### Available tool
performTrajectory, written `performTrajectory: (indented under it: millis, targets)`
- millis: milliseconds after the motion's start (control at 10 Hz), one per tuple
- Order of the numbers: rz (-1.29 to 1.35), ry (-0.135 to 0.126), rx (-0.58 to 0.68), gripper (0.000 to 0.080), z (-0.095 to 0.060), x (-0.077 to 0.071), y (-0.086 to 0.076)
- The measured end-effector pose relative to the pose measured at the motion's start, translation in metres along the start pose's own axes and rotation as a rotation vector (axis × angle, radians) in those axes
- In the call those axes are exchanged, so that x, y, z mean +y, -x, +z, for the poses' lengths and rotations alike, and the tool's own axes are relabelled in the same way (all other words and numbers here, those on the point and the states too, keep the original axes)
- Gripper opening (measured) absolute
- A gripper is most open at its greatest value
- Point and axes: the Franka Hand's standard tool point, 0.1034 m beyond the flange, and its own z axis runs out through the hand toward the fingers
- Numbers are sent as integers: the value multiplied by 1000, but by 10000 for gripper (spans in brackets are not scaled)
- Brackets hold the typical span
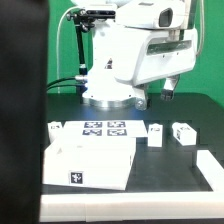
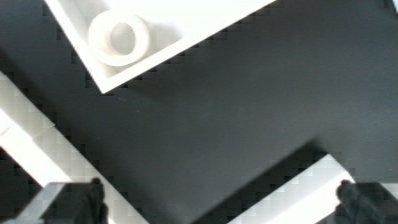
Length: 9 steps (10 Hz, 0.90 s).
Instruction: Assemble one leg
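Only exterior view shows leg (image 1: 155, 136), wrist view shows panel socket (image 2: 121, 36), fingers (image 2: 71, 205) apart.

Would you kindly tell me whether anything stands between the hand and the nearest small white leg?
Nothing visible does. The open hand hangs above the small white block-like plastic leg, with only air and bare black table between them.

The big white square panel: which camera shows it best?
The exterior view: the white panel lies mostly in view on the black table, a marker tag on its front edge. The wrist view catches only one corner, with a round socket.
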Motion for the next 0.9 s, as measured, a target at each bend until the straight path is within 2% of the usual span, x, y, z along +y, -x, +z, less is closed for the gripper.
performTrajectory:
  millis: [100, 900]
  targets:
    - [-2, 16, -12, 650, 0, 0, 0]
    - [-2, 14, -12, 650, 1, 0, 1]
